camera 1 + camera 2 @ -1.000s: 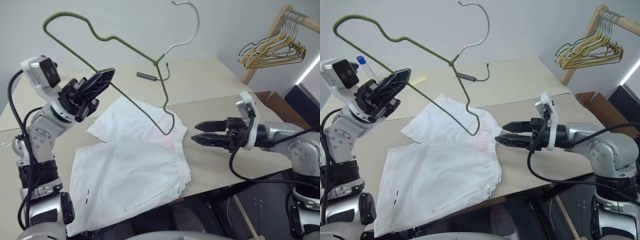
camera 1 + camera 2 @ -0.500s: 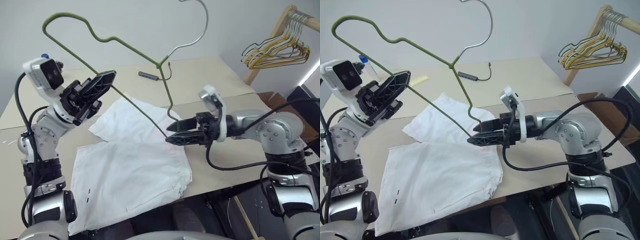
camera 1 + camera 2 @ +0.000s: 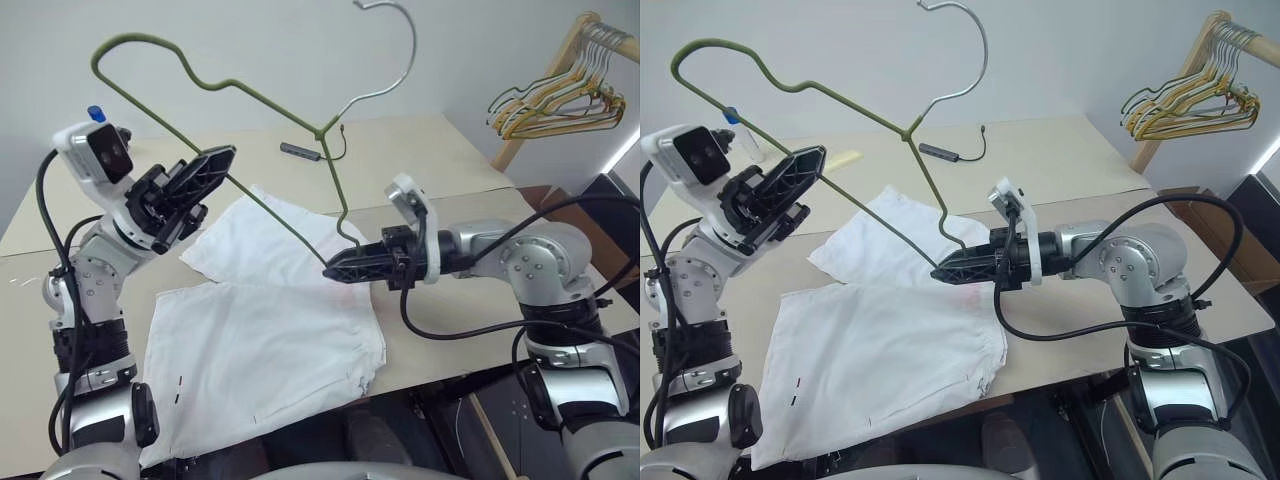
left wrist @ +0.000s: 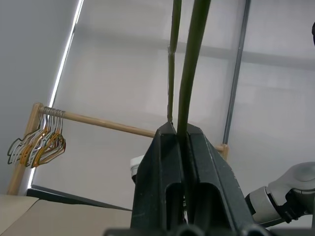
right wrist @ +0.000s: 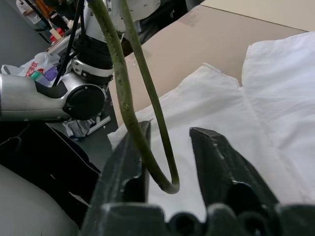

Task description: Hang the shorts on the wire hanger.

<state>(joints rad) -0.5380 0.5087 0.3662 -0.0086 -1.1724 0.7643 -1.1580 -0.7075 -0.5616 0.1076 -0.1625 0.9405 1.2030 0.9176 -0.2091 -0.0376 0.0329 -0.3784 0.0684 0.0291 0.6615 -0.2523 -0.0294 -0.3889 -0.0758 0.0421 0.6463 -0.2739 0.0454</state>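
Right hand (image 3: 333, 269) reached in, narrowed around wire hanger (image 3: 240, 90) end; left hand (image 3: 215, 160) pinching hanger.

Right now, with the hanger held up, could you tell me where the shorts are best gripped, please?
Probably at the waistband edge of the shorts nearest the right gripper, coming in level from the robot's right. They lie flat on the table, and that side is nearest that gripper, close to the wire hanger's low bend.
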